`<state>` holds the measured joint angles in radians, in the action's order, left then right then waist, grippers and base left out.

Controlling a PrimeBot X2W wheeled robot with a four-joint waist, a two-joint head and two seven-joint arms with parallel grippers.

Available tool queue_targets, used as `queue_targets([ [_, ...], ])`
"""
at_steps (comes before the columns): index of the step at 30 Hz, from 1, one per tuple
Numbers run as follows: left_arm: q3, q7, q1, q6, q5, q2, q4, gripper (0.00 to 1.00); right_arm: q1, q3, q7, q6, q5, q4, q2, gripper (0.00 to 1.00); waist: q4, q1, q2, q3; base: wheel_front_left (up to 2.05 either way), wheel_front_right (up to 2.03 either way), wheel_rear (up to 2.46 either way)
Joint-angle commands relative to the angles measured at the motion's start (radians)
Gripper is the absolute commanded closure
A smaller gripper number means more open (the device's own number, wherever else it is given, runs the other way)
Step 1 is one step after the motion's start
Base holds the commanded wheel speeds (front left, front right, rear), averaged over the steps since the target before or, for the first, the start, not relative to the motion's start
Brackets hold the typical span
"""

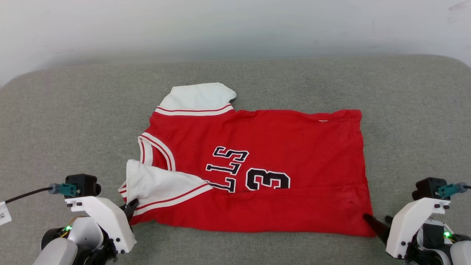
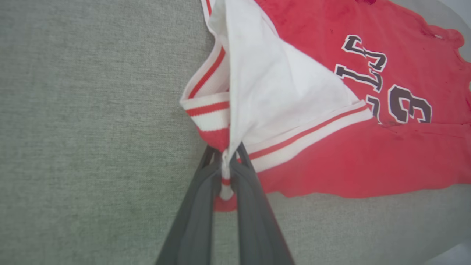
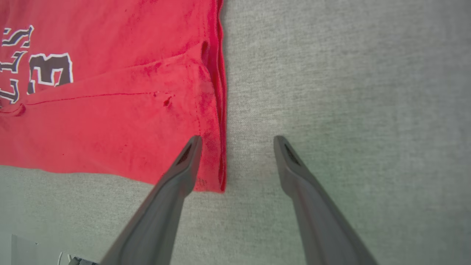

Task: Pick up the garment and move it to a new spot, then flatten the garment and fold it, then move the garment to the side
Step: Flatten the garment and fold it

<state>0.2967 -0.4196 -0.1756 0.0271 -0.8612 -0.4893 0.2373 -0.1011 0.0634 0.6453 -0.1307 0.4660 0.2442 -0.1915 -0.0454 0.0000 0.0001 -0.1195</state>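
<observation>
Left jaws pinch the thin red garment (image 2: 331,162) at its striped trim; right jaws spread wide.

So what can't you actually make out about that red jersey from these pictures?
- Head view: the jersey's lettering is partly covered by its folded white sleeve and a fold of red cloth.
- Left wrist view: how many layers the left gripper pinches; its fingers hide them.
- Right wrist view: whether the open right gripper touches the cloth.
</observation>
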Motion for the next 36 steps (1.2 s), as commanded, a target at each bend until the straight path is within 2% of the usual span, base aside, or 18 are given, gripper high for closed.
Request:
queue_targets([
  [1, 0.003, 0.015, -0.004, 0.009, 0.015, 0.006, -0.031, 1.0, -0.029, -0.004, 0.038, 0.0, 0.0, 0.028, 0.018, 0.0, 0.022, 0.0, -0.0001, -0.014, 0.0, 0.0, 0.0],
  [7, 0.014, 0.026, -0.006, 0.026, 0.021, 0.028, -0.085, 1.0, -0.079, -0.04, 0.097, 0.0, -0.01, 0.168, 0.066, 0.0, 0.059, 0.0, -0.0001, -0.035, 0.0, 0.0, 0.0],
  [8, 0.014, 0.03, -0.004, 0.029, 0.022, 0.03, -0.088, 1.0, -0.081, -0.043, 0.107, -0.001, -0.009, 0.19, 0.075, 0.13, 0.061, 0.0, -0.0001, -0.035, 0.0, 0.0, 0.0],
  [9, 0.016, 0.035, -0.001, 0.03, 0.025, 0.032, -0.09, 1.0, -0.085, -0.049, 0.114, -0.001, -0.008, 0.208, 0.081, 0.74, 0.064, 0.0, -0.0001, -0.034, 0.0, 0.0, 0.0],
  [10, 0.017, 0.038, 0.003, 0.032, 0.025, 0.037, -0.091, 1.0, -0.089, -0.053, 0.116, -0.002, -0.003, 0.218, 0.086, 1.0, 0.066, 0.0, -0.0001, -0.032, 0.0, 0.0, 0.0],
  [15, 0.006, 0.068, 0.037, 0.053, 0.031, 0.041, -0.099, 1.0, -0.098, -0.056, 0.071, -0.001, -0.007, 0.19, 0.052, 1.0, 0.06, 0.0, -0.0001, -0.001, 0.0, 0.0, 0.0],
  [25, -0.01, 0.095, 0.144, 0.117, 0.036, 0.034, -0.182, 1.0, -0.027, -0.077, 0.032, 0.0, 0.004, 0.008, -0.014, 1.0, 0.046, 0.0, -0.0001, 0.091, 0.0, 0.0, 0.0],
  [31, -0.015, 0.074, 0.218, 0.151, 0.012, 0.032, -0.219, 1.0, 0.052, -0.043, 0.07, 0.0, 0.008, -0.056, -0.015, 1.0, 0.047, 0.0, -0.0001, 0.123, 0.0, 0.0, 0.0],
  [35, -0.007, 0.05, 0.262, 0.155, -0.017, 0.046, -0.208, 1.0, 0.096, -0.012, 0.093, 0.0, 0.005, -0.06, 0.001, 1.0, 0.043, 0.0, -0.0001, 0.123, 0.0, 0.0, 0.0],
  [36, -0.001, 0.041, 0.268, 0.15, -0.024, 0.048, -0.198, 1.0, 0.105, -0.01, 0.087, 0.0, -0.001, -0.054, 0.002, 0.89, 0.042, 0.0, -0.0001, 0.122, 0.0, 0.0, 0.0],
])
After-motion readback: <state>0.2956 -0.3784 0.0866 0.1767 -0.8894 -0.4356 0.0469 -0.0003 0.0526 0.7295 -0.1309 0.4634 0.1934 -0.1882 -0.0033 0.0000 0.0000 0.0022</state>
